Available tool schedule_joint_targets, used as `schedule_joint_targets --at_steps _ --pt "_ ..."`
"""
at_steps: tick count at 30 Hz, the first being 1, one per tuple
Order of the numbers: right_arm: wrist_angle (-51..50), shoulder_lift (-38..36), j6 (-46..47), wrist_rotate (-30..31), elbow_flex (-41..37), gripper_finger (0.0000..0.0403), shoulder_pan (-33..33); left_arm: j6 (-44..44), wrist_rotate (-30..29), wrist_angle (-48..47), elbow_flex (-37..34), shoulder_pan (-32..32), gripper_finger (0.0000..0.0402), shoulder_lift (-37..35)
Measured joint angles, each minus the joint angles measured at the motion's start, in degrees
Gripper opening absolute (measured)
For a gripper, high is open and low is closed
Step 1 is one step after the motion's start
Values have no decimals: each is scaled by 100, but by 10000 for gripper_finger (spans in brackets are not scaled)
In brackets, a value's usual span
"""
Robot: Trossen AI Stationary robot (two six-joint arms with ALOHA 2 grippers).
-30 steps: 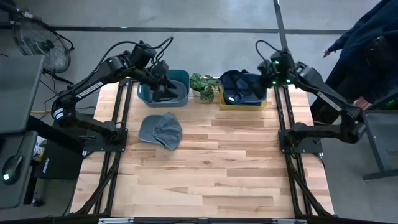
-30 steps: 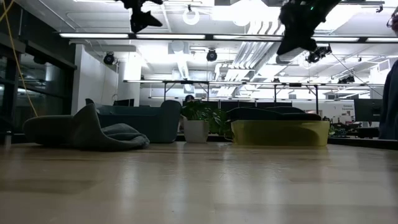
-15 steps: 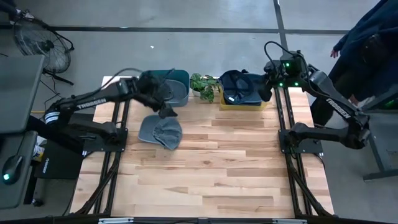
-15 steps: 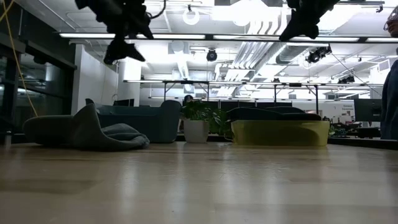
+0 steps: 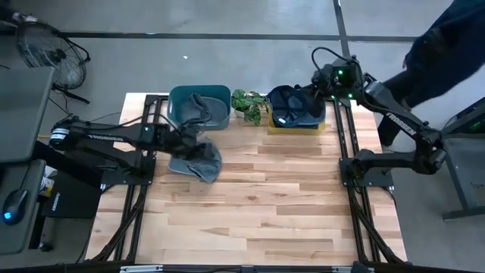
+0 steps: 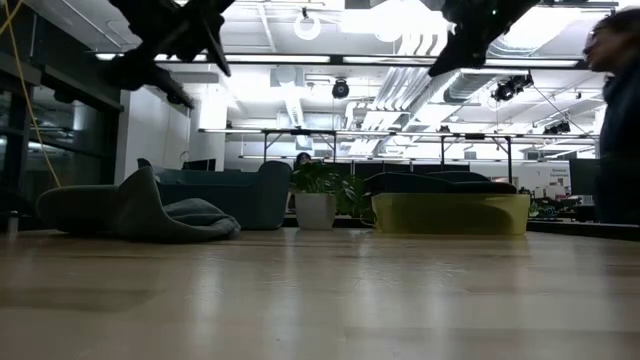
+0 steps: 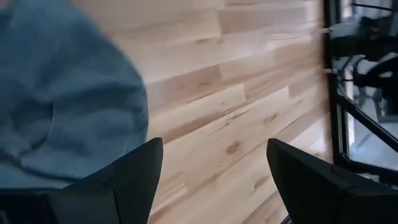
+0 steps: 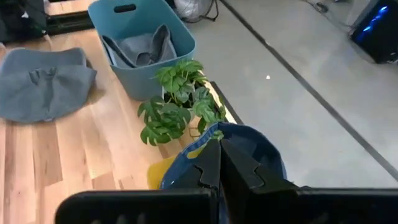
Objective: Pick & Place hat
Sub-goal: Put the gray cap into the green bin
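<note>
Fingers (image 7: 127,180) spread wide, left gripper (image 5: 191,144) hovering over the grey hat (image 5: 195,160).
Hat is lying at nine o'clock on the table (image 5: 303,197), below the teal bin (image 5: 198,106), awaiting pickup; right gripper (image 5: 318,89), pinched closed and empty, is idling over the yellow bin (image 5: 295,125).

Seen from directly overhead, the high camera takes in the whole wooden counter (image 5: 258,189), with the potted plant (image 5: 248,105) at its far edge. The low camera sits at counter height, looking level across the boards to the same plant (image 6: 318,195) and the room behind. The left wrist camera looks steeply down from close above the counter (image 7: 249,112), a grey hat (image 7: 62,112) filling one side. The right wrist camera looks from farther off, across the plant (image 8: 177,106) toward the teal bin (image 8: 143,46); it shares plant, bin and hat with the overhead view.
</note>
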Motion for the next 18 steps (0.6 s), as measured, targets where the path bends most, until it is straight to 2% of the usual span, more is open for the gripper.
schedule_joint_targets --at_steps 8,13,18 --pt "0 241 -201 -676 0 0 -278 -2026 -287 -513 3 -735 284 249" --pt "-2 243 -214 -716 0 0 -305 -3429 -229 -952 5 -1056 284 553" --pt "-49 243 -196 -730 0 0 -302 -4364 -137 -1074 4 -1354 284 937"
